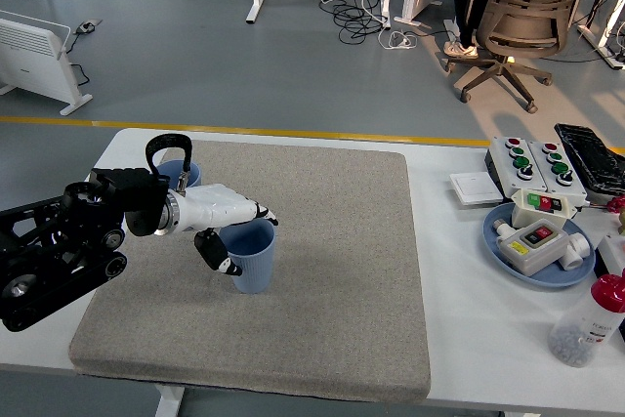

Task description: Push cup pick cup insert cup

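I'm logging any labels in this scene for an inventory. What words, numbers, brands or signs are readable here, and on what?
No text can be read.
Bottle with red cap: a pale label shows, too small and blurred to read.
Control box with green and red buttons: no legible marking.
Button boxes on the blue plate: no legible marking.
Blue cup held by the left hand: no print visible.

No readable text anywhere. Button boxes (532, 165) at the right have coloured buttons but any markings are too small to make out. Bottle (586, 324) with the red cap: label not legible. Cups (252, 256) are plain blue, no print.
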`<action>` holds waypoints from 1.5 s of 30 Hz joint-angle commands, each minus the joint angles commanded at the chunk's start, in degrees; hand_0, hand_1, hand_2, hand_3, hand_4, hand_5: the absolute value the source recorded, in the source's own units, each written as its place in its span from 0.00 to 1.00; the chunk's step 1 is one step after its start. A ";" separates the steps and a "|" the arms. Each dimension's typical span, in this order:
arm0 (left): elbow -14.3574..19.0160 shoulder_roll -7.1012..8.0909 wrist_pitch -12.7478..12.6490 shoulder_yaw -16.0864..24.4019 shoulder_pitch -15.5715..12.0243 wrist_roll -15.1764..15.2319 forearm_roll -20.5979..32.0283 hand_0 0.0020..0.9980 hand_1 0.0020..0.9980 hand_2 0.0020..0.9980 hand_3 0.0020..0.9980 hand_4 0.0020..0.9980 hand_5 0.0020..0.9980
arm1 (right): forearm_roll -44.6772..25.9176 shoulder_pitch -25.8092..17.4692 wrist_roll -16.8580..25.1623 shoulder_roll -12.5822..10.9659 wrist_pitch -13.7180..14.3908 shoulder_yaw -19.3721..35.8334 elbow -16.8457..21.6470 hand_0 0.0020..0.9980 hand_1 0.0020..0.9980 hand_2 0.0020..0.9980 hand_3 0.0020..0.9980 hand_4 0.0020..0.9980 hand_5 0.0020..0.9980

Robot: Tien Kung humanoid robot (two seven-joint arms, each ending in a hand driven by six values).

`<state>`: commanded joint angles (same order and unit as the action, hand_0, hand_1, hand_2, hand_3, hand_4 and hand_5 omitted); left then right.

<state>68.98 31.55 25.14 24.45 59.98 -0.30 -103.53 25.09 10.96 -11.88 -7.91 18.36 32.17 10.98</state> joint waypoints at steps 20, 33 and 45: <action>5.56 4.01 4.00 8.86 1.46 -0.20 5.93 0.44 0.52 0.55 0.47 0.67 0.16 | -0.77 0.41 0.16 -0.04 0.10 -0.30 -0.03 0.67 0.61 0.62 0.57 0.11 0.48; -7.14 6.81 4.01 15.42 10.72 -0.16 1.08 0.43 0.52 0.55 0.47 0.67 0.17 | 0.43 0.42 -0.37 -0.29 0.08 0.47 0.10 0.67 0.61 0.62 0.57 0.11 0.48; -20.39 4.08 0.53 8.86 12.16 3.09 4.76 0.42 0.52 0.55 0.48 0.67 0.18 | 0.99 0.28 -0.60 -0.15 0.24 0.78 0.15 0.67 0.61 0.62 0.57 0.11 0.48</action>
<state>48.58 35.63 25.67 33.30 72.14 2.79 -98.77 26.08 11.24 -12.48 -8.06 18.60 32.95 11.12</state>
